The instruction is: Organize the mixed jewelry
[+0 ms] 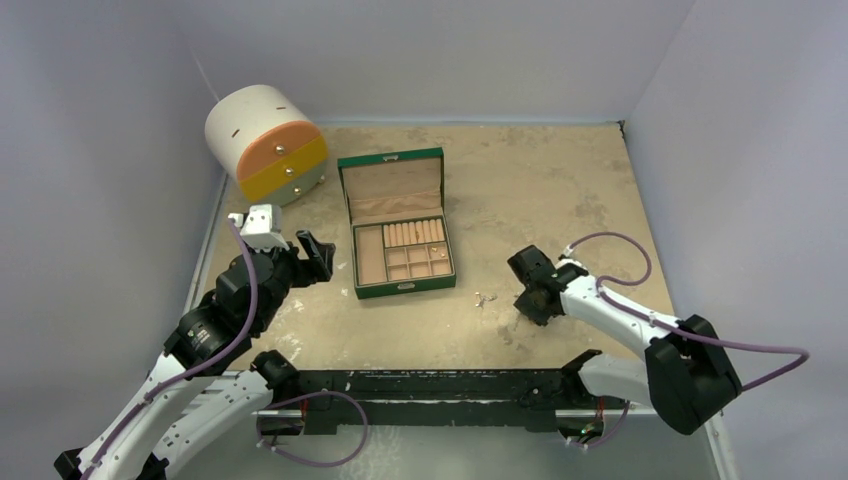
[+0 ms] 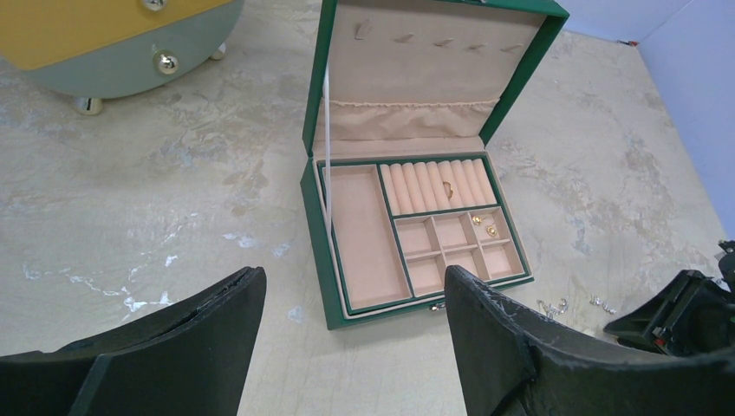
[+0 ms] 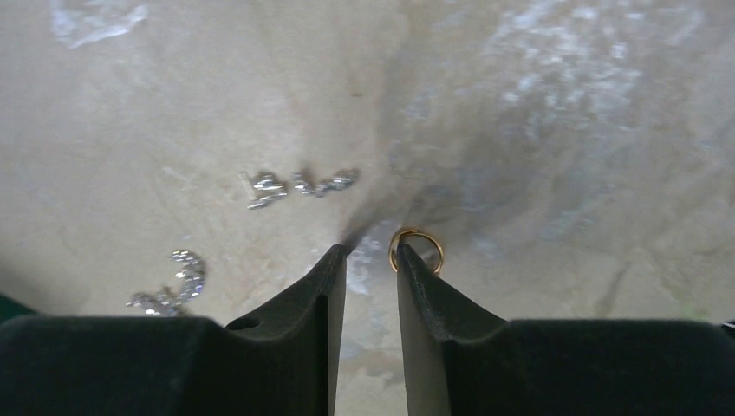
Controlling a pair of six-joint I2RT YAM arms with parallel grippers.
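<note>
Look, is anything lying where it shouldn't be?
Yes. A few silver pieces and a gold ring lie loose on the table, outside the open jewelry box, right by the right gripper.

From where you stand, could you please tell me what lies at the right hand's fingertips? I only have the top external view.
Observer: A gold ring sits at one fingertip of the right hand, outside the narrow gap.
Operator: Thank you. Is anything silver nearby?
Observer: Sparkly silver pieces lie on the table to one side.
Operator: Does the jewelry box hold anything?
Observer: Yes, the jewelry box holds a gold piece in the rolls and two gold studs in one small compartment.
</note>
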